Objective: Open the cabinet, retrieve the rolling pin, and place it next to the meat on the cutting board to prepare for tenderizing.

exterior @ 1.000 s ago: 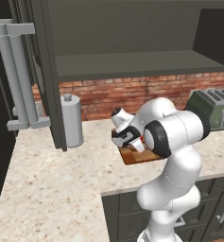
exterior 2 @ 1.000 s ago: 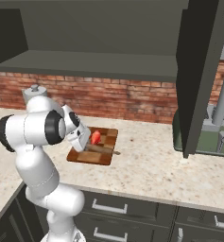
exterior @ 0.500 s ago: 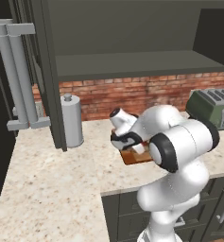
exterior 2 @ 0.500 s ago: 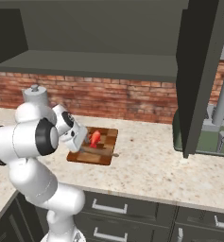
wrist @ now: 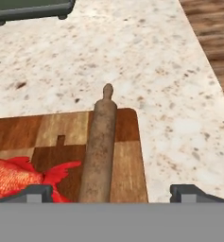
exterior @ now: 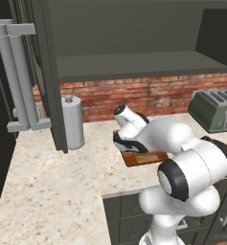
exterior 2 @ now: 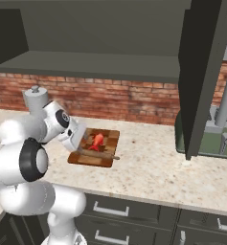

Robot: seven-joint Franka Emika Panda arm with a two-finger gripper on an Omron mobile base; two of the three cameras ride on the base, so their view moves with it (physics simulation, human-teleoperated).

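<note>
The rolling pin [wrist: 98, 151] lies lengthwise on the checkered cutting board [wrist: 47, 130], right beside the red-orange meat [wrist: 14, 177]. My gripper [wrist: 113, 193] hovers just over the pin's near end, open, its fingertips [wrist: 35, 191] spread wide on either side and touching nothing. From the right base view the rolling pin [exterior 2: 103, 154] rests along the front edge of the cutting board [exterior 2: 110, 136], with the meat [exterior 2: 97, 139] behind it and the gripper [exterior 2: 80, 143] at the board's left end. The cabinet door [exterior 2: 201, 76] stands open. My hand hides most of the cutting board [exterior: 143, 158] in the left base view.
A tall grey canister [exterior: 73, 122] stands on the counter by the other open cabinet door [exterior: 50, 72] with its bar handles [exterior: 14, 72]. A green-grey toaster [exterior: 215, 110] sits at the right. The counter's front edge [wrist: 193, 56] runs close past the board.
The gripper is open over the rolling pin, which still lies on the board beside the meat. The arm's elbow has swung down and toward the counter's front.
</note>
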